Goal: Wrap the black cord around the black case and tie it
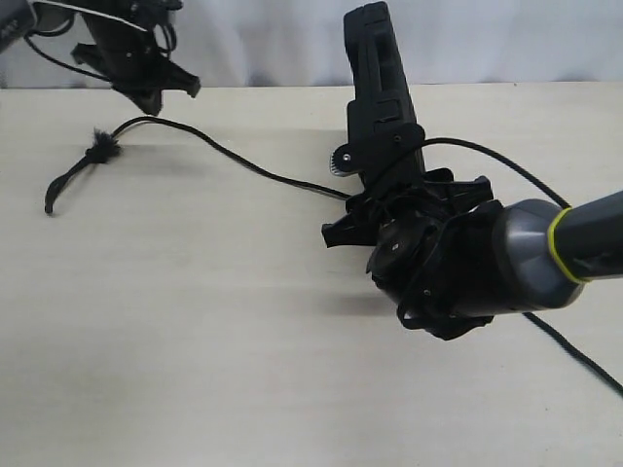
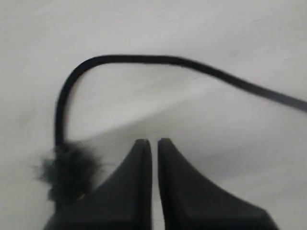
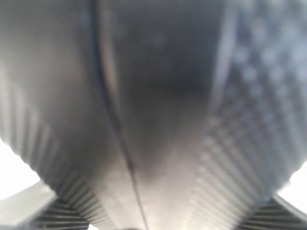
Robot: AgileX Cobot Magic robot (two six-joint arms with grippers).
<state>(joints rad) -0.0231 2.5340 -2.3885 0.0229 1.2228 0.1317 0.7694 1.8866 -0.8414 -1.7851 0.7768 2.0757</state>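
The black case (image 1: pixel 375 88) stands on edge, tilted, at the middle back of the table. My right gripper (image 1: pixel 389 195) is clamped on its lower end; the right wrist view is filled by the blurred case surface (image 3: pixel 163 96), with the fingers showing in the lower corners. The black cord (image 1: pixel 243 165) runs from its frayed knot (image 1: pixel 100 148) at the left, across the table to the case's base, then loops out right and trails toward the front right. My left gripper (image 1: pixel 161 92) hovers at the back left above the cord's bend (image 2: pixel 144 59), shut with nothing in it (image 2: pixel 152 142), beside the knot (image 2: pixel 67 167).
The pale wooden table (image 1: pixel 195 341) stretches bare across the front and left. A white wall backs the far edge. A small grey gripper finger pad shows against the case's side.
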